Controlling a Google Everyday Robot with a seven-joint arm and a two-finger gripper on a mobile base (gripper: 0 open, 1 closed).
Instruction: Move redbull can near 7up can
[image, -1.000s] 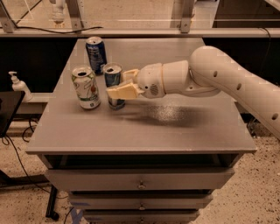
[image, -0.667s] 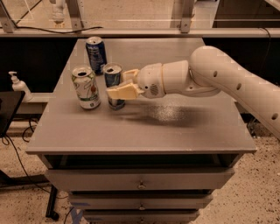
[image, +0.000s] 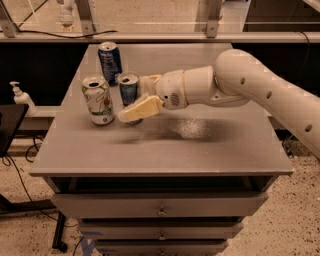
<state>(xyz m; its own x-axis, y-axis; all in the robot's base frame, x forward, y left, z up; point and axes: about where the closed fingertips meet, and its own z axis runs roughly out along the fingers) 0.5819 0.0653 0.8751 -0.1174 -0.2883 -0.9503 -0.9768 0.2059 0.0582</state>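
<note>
The redbull can (image: 129, 89) stands upright on the surface (image: 200, 150), just beside the 7up can (image: 98, 100) on that can's right, with only a narrow gap between the two and no contact that I can make out. Against the pictures from a second ago, little has changed except that the fingers have opened: both cans sit where they sat, and the gripper (image: 134, 98) has stayed at the same spot around the slim can. The fingers (image: 142, 107) straddle it, one lying across its lower front and the other behind it, and they look spread rather than closed on it. The arm (image: 260, 90) reaches in from the right at the same angle as before. That stillness suggests the carrying part is over and the can has been set down at its place. Judged from how things lie, the goal of nearness is already met, and what remains is to draw back. The risk lies there: the slim can is narrow and easy to tip, and the front finger runs past it toward the 7up can, so a careless withdrawal could knock either one. A wider dark blue can (image: 110, 60) stands farther back, apart from the pair.
</note>
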